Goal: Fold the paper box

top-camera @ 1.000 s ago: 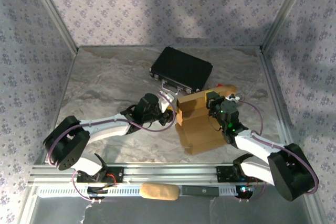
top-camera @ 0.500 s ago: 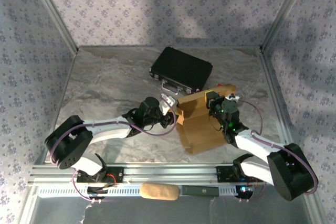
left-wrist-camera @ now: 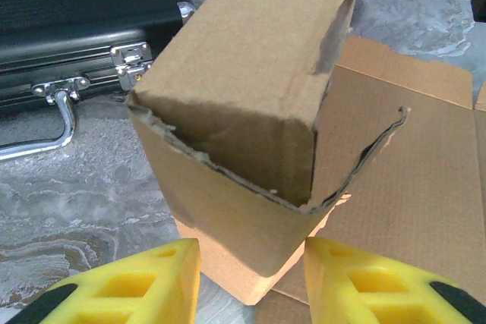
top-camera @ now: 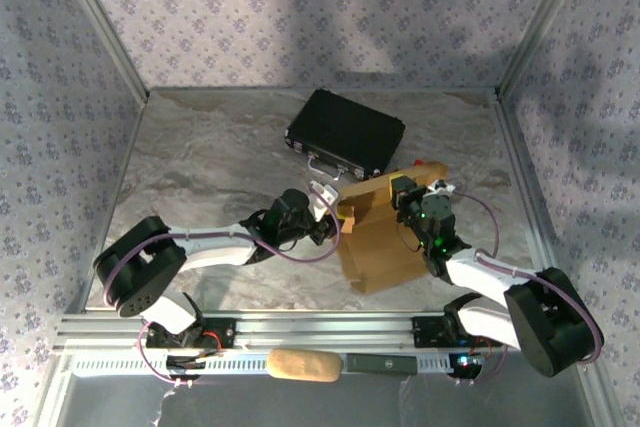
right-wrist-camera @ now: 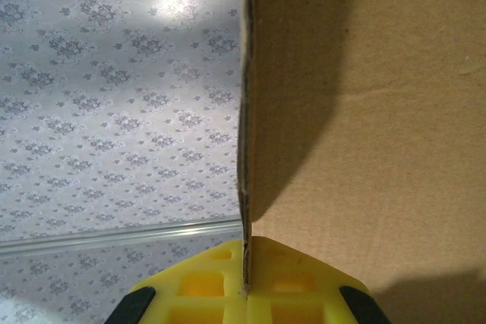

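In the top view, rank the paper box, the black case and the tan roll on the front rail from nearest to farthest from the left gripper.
1. paper box, just right of the left gripper.
2. black case, behind it, toward the back.
3. tan roll, on the near rail, farthest.

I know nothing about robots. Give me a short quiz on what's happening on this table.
1. True or false: the right pincer is clamped on an edge of the cardboard box.
2. What lies on the table just beyond the box? A) a black case with metal latches; B) a red bowl; C) scissors.
3. Which pincer has its jaws apart around a corner of the box?

Key: 1. True. 2. A. 3. The left pincer.
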